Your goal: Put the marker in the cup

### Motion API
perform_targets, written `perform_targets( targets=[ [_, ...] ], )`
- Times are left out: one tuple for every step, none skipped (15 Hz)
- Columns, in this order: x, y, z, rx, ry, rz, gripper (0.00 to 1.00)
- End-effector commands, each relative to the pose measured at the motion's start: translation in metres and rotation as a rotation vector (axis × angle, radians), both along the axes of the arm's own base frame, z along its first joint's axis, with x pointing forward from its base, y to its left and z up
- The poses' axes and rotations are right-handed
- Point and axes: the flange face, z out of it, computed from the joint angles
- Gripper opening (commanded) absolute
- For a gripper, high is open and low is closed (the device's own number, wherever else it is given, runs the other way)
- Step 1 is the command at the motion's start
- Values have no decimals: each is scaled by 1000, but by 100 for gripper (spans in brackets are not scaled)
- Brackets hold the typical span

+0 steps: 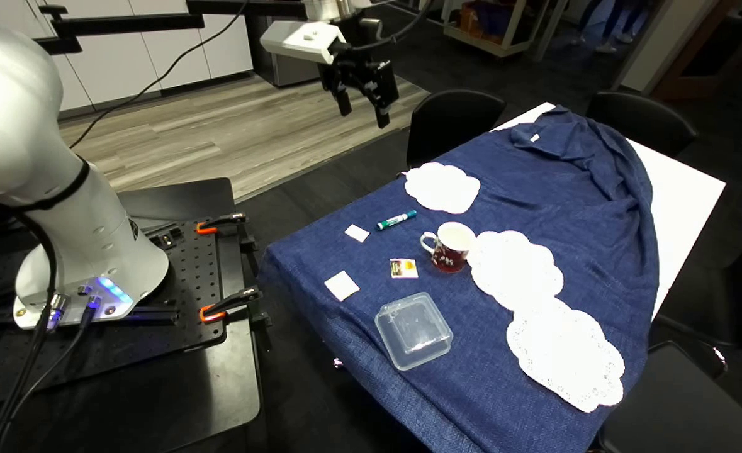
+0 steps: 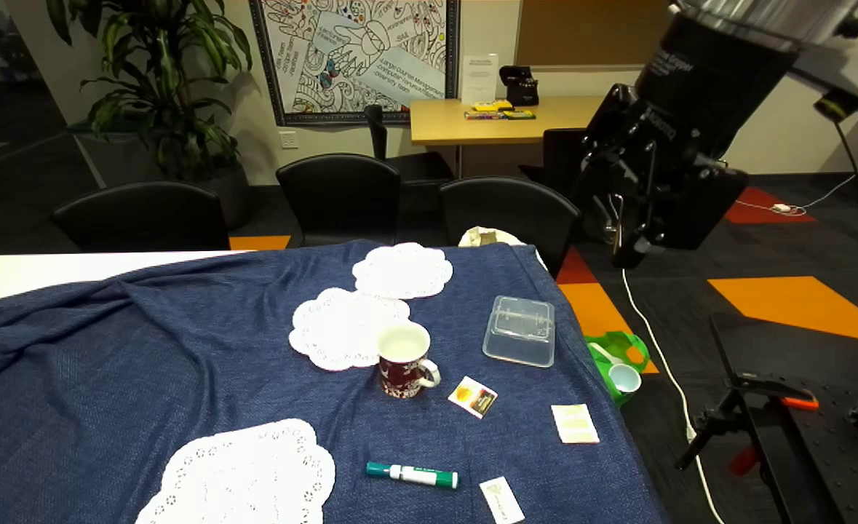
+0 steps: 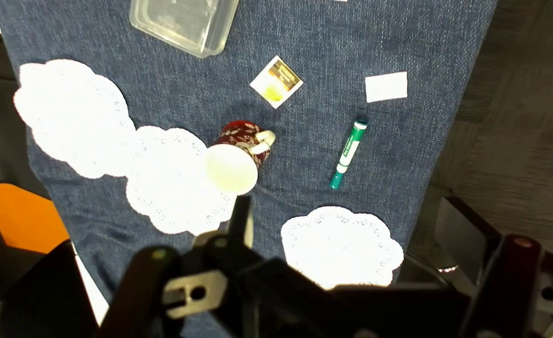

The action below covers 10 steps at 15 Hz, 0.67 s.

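Green marker [image 2: 412, 474] on blue cloth [image 2: 203, 364], upright cup [image 2: 402, 370] (dark red, pale inside) nearby, jaws spread wide

green marker [image 2: 412, 474], capped, lying flat near upright cup [image 2: 403, 367], patterned red, white inside.

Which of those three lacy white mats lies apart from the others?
The lone mat, nearest the marker, touches neither; the middle mat, by the cup, touches the third mat.

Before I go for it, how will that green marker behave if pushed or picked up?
The green marker may roll if pushed sideways, as it looks cylindrical. The blue cloth under it, visibly woven, could slow that. Slim and apparently plastic, it will probably lift light and stiff.
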Motion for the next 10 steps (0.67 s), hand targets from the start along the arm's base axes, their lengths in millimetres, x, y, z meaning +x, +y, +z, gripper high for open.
perform_targets(
  targets=[
    [32, 25, -26, 25, 0, -26, 100],
    [37, 33, -36, 28, 4, -27, 100],
    [42, 38, -43, 29, 7, -30, 100],
    [47, 44, -52, 34, 10, -31, 100],
    [53, 49, -59, 38, 14, -34, 100],
    [58, 54, -67, 39, 22, -34, 100],
    [64, 59, -75, 39, 31, -32, 100],
    [70, 62, -83, 40, 38, -32, 100],
    [76, 65, -91, 39, 47, -35, 100],
    [83, 67, -99, 38, 56, -31, 100]
  ],
)
